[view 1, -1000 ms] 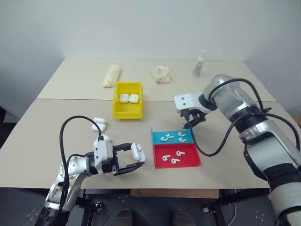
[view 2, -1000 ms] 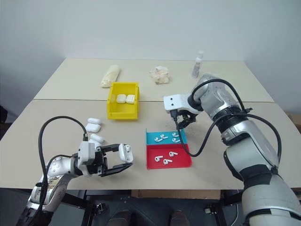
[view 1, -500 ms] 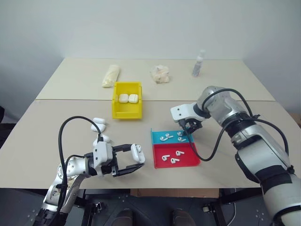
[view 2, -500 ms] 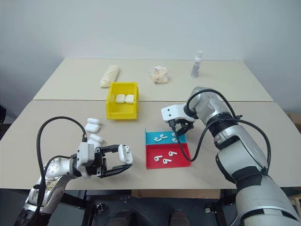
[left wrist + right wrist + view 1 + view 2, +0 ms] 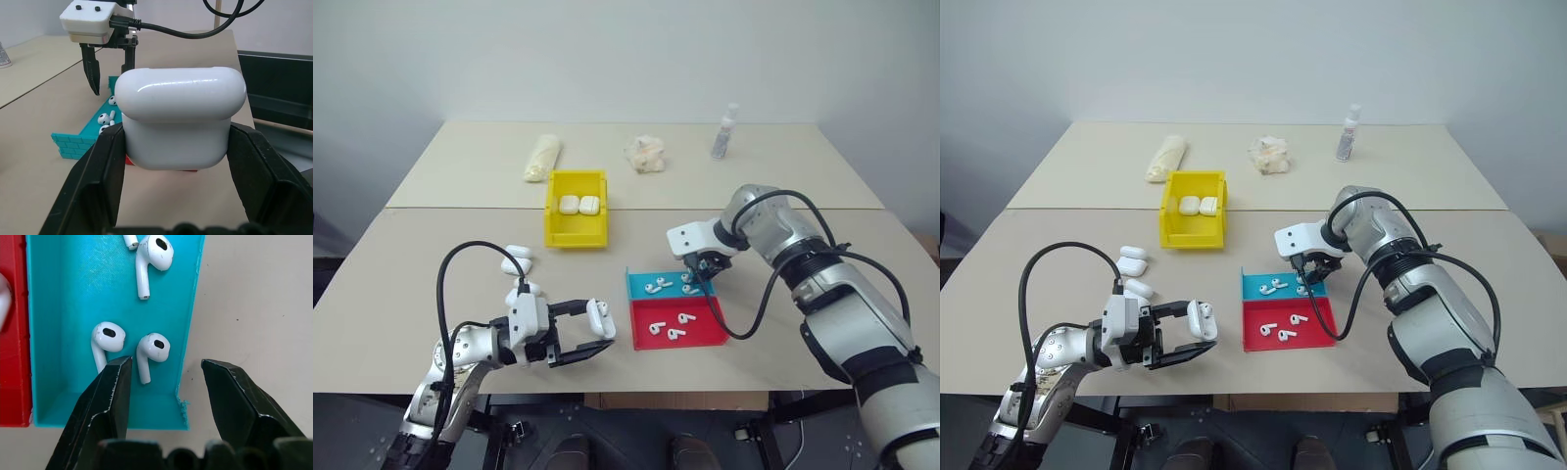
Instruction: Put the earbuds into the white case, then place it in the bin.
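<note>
Head views: the left gripper points level toward three o'clock near the front table edge, its two black fingers clamped on a small glossy white rounded-rectangle case held above the beige table. The right gripper points steeply down over the three o'clock end of the flat blue plastic tray, fingers parted, an earbud between them. Four tiny glossy white earbuds lie in the blue tray, and three more in the flat red tray touching it at six o'clock. At eleven o'clock from the trays stands the bright yellow plastic bin, upright-walled, with two white cases inside. Three spare white cases lie at seven o'clock from the bin.

Left wrist view: the smooth, shiny case, lid open, sits squeezed between both matte black fingers.

Right wrist view: the fingers stand partly open, straddling the blue tray's low wall; one earbud lies between them, another just beside one fingertip, neither gripped.
</note>
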